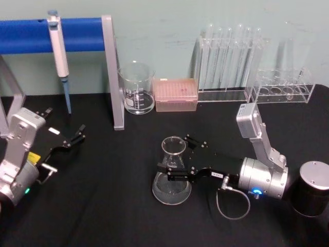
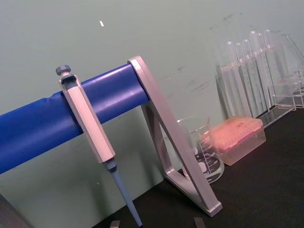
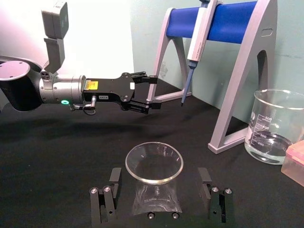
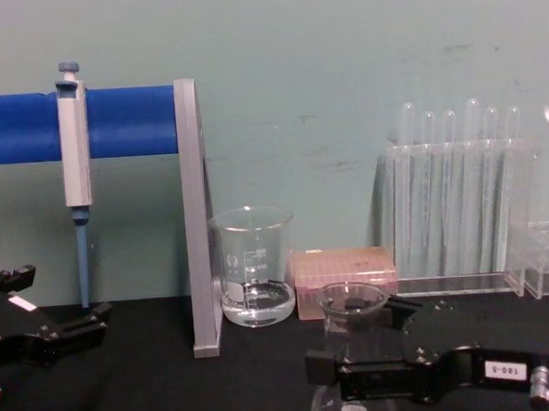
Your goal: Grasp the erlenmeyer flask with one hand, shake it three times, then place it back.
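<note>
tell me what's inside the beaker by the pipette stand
The beaker holds a shallow layer of clear liquid at the bottom, seen through the glass; nothing else shows inside. Its white graduations cover a little of it.

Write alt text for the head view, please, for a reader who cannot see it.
The right black end effector is open with its fingers on both sides of the clear glass conical flask, which stands on the black table. The left black end effector rests open at the left, near a blue pipette stand.
</note>
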You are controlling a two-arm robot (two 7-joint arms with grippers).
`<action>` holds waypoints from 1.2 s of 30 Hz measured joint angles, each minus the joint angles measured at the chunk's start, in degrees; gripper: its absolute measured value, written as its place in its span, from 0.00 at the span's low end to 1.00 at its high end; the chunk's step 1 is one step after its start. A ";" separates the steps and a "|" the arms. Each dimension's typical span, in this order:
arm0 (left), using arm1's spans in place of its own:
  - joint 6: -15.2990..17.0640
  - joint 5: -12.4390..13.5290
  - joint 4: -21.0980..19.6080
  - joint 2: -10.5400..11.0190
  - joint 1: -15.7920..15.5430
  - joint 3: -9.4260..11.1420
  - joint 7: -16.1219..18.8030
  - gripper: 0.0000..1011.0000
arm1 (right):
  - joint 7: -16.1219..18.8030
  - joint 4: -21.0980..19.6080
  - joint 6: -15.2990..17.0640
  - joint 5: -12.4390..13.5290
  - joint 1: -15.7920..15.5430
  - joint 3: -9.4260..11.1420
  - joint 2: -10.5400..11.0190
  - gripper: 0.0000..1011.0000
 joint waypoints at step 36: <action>0.00 0.00 0.01 0.00 0.00 0.00 0.00 0.99 | -0.47 -3.31 1.22 0.84 -2.47 1.13 3.29 0.99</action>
